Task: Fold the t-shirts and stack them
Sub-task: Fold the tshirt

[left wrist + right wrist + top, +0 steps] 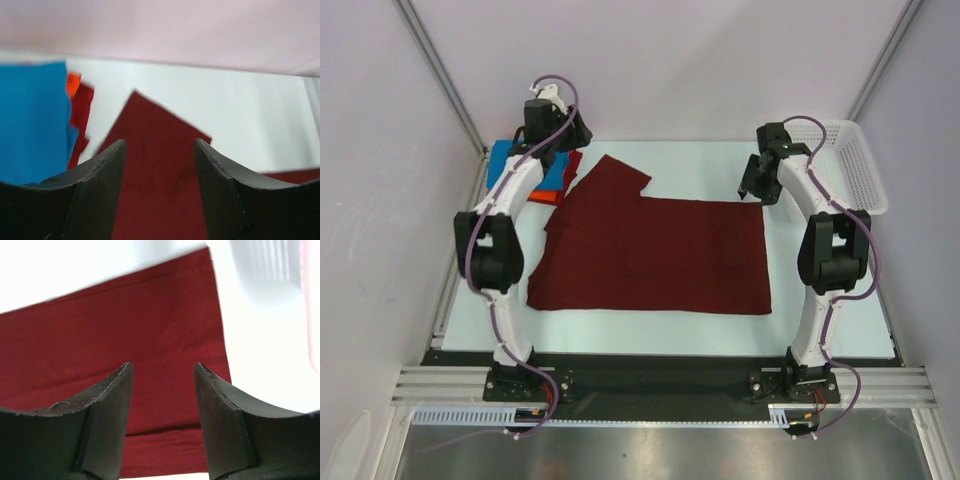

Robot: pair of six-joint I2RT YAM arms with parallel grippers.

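The dark maroon t-shirt (650, 250) lies spread flat in the middle of the table, one sleeve pointing to the far side. The bright blue t-shirt (508, 160) lies folded at the far left on the orange-red t-shirt (548, 195). My left gripper (578, 135) is open and empty above the maroon sleeve, beside the blue shirt. In the left wrist view the gripper (160, 145) frames maroon cloth (160, 165), with the blue shirt (30, 120) at left. My right gripper (748, 185) is open and empty above the maroon shirt's far right corner (125, 325); the right wrist view shows this gripper (163, 367).
A white mesh basket (855, 165) stands at the far right, just beyond the right gripper; it is blurred in the right wrist view (265, 265). Pale walls close in the table at the back and sides.
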